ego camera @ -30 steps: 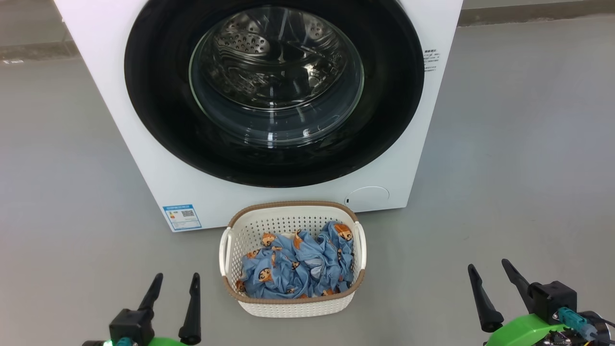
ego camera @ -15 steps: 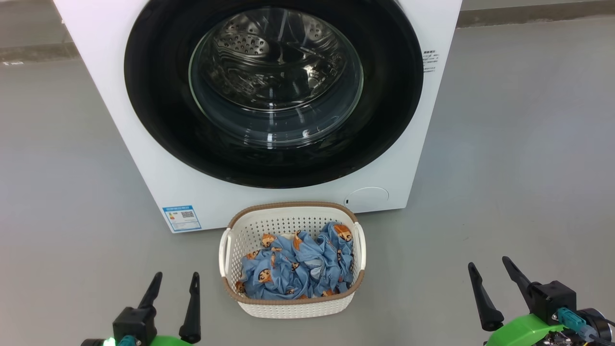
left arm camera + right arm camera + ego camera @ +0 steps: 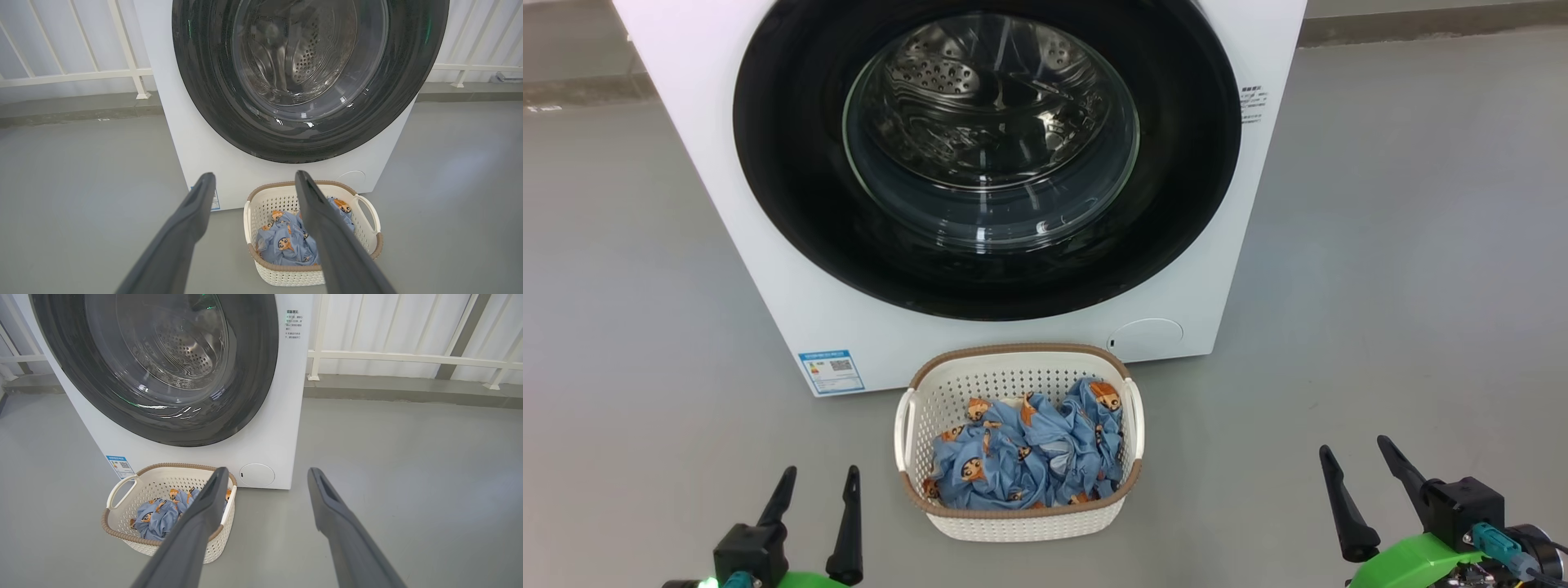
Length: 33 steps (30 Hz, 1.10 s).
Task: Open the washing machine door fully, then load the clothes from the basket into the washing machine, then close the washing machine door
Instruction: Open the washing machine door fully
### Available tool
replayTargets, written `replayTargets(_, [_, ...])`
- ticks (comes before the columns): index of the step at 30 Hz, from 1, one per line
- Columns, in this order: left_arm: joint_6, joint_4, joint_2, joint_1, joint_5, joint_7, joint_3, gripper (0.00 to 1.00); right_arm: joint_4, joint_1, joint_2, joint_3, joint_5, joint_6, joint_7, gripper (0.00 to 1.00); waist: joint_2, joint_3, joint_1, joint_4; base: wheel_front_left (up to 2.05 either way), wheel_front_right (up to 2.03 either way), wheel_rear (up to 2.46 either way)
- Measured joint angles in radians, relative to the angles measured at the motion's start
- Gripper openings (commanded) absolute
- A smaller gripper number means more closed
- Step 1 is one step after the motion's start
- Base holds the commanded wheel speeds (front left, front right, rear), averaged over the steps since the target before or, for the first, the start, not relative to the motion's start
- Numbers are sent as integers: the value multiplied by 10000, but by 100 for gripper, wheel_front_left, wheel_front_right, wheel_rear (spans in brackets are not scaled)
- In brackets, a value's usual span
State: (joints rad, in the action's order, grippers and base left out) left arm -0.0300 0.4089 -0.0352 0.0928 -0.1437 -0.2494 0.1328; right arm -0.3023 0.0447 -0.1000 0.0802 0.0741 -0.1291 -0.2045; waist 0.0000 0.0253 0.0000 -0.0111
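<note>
Washing machine [image 3: 727, 163] stands straight ahead of me on the floor [image 3: 1380, 245], with the washing machine door [image 3: 784, 204] slightly ajar. Basket [image 3: 1021, 523] sits on the floor just in front of the machine, below the door. Clothes [image 3: 1029, 457] lie in the basket, heaped toward its near side. Label [image 3: 831, 371] is low on the machine front, left of the basket; flap [image 3: 1147, 336] is low right, behind the basket's far right corner. My left gripper [image 3: 822, 470] is left of the basket and my right gripper [image 3: 1354, 445] well off to its right, both nearer me. Railing [image 3: 81, 73] runs behind the machine.
</note>
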Motion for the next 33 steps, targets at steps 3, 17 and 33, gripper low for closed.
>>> replayTargets(3, [0,10,-2,0,0,0,4,100,2,0,0,0,0,0,0,100,0,7,0,4,0,0,0])
replayTargets(17, [-2,-50,-33,6,13,0,6,100,19,0,19,2,224,0,-2,100,0,-40,0,0,40,40,-81])
replayTargets(33, [0,-196,-25,9,13,0,-8,100,12,1,15,15,242,0,-12,100,1,-67,0,48,119,119,-238])
